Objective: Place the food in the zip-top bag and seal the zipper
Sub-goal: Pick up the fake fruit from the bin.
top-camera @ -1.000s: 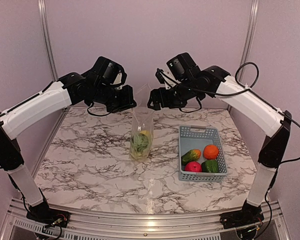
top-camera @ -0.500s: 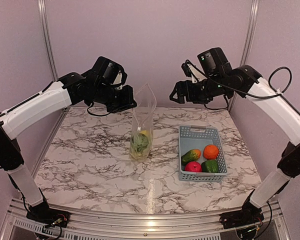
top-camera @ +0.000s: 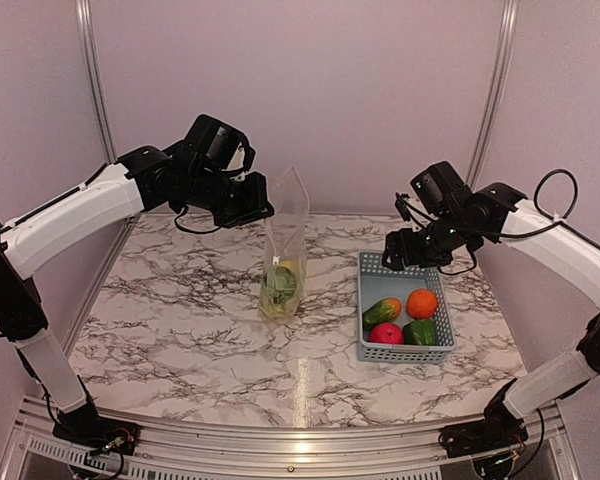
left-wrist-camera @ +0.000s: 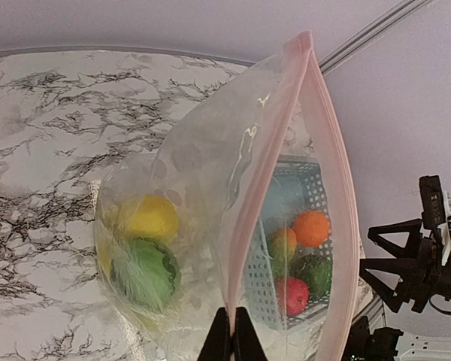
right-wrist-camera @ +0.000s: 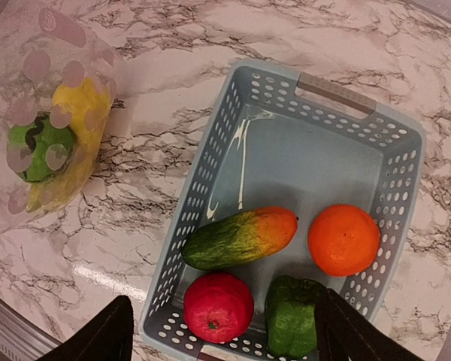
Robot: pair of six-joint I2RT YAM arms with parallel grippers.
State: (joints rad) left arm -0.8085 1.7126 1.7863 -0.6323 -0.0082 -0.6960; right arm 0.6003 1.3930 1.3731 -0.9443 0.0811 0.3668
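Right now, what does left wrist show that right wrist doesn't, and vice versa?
Left wrist only: the pinkish-white zipper strip, parted open, and the left gripper pinched shut on the edge of the clear crinkly plastic zip-top bag. Right wrist only: the whole grey-blue perforated plastic basket from above, not through plastic. Both: a yellow toy and a green toy in the bag; orange toy fruit, red toy apple, green-orange toy mango and green toy pepper in the basket.

Grey-blue perforated basket (right-wrist-camera: 210, 173), red apple (right-wrist-camera: 218, 307), black-veined white table (right-wrist-camera: 154, 154)

Soft, even overhead light; glare streaks the white marbled desk (top-camera: 298, 395), grey-blue perforated basket (right-wrist-camera: 301, 150) and clear crinkly plastic bag (left-wrist-camera: 244, 154).
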